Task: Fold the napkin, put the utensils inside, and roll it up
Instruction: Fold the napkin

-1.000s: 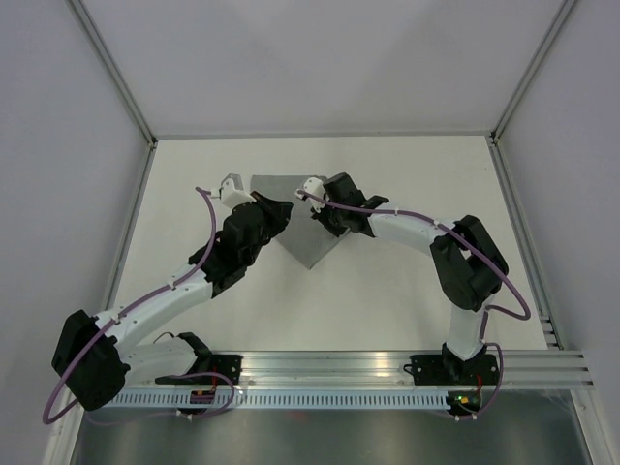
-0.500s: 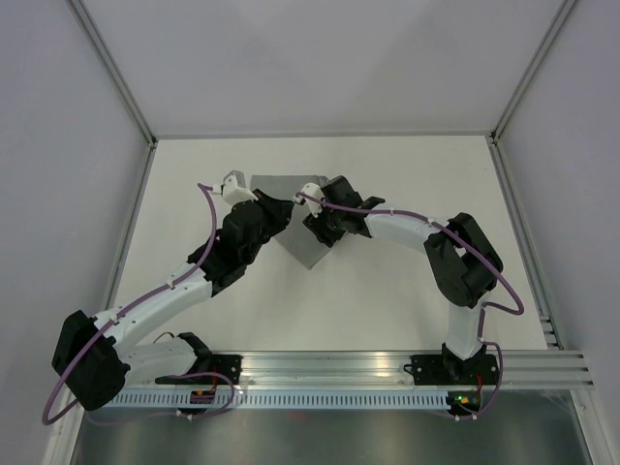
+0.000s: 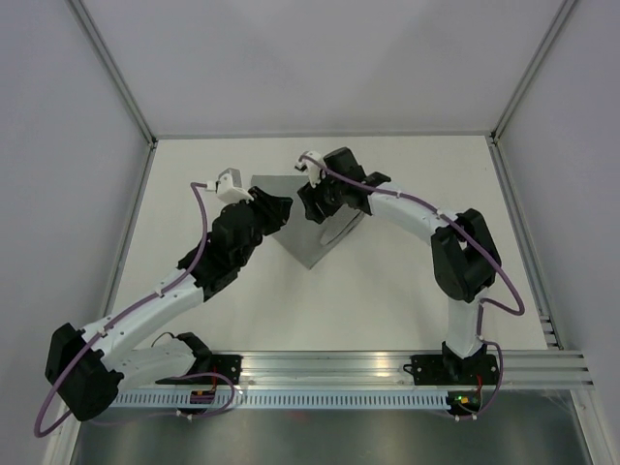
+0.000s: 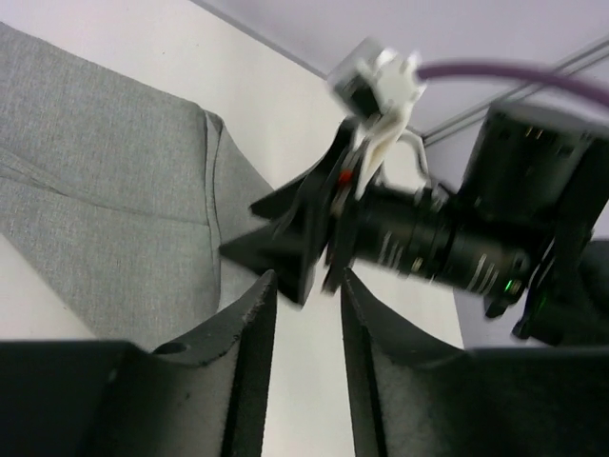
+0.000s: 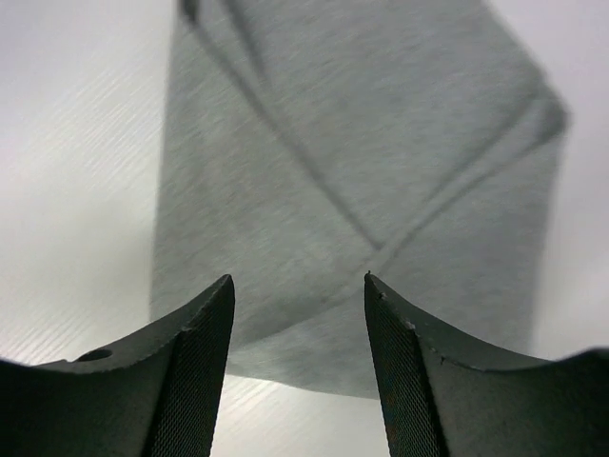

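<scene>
Top external, napkin (image 3: 308, 244) folded five-sided, apex pointing nearward, long edge left-right

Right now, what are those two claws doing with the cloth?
Left gripper open, empty. Right gripper open, empty, over napkin. Napkin folded, lying flat. Nothing seen on it.
</scene>
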{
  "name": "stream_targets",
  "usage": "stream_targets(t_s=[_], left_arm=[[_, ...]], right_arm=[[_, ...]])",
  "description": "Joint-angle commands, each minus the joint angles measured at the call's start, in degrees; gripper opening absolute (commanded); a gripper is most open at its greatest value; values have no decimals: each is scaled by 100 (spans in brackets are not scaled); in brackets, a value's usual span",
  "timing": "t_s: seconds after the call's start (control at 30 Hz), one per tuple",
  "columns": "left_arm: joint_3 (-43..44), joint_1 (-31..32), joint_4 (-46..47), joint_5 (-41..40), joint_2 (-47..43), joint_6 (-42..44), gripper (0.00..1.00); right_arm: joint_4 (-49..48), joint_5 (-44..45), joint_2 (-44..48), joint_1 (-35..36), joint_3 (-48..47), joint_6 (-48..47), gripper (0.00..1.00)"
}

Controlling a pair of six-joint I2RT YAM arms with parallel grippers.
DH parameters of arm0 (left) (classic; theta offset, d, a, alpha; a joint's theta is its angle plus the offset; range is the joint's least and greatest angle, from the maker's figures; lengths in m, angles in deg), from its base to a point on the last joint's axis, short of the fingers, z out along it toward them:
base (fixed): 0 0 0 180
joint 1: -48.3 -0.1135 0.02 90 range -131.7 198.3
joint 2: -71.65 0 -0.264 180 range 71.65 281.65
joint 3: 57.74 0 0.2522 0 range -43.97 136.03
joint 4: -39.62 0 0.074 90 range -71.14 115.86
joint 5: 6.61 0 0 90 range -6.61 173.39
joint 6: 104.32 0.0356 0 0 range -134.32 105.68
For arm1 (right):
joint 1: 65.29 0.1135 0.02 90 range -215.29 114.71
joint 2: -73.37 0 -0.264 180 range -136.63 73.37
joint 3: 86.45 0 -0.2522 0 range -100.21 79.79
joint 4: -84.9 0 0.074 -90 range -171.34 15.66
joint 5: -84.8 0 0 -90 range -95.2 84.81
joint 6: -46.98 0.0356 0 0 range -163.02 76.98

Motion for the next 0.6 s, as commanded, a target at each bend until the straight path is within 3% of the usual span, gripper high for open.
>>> stream_targets(t_s=[0.0,0.17,0.37,0.57], left_arm=[[293,-19,27,315,76,708,40],[907,-10,-324,869,875,1384,47],[1575,-1,-1149,835,2062,1869,56],[2112,-1,-1563,1660,3223,2326,62]], right_arm=[[240,-123,-148,-739,-602,484,63],[486,-79,-244,-1311,-788,292,57],[425,-166,-280,-1540,-533,159,56],[478,-290,-403,-1593,-515,71,51]])
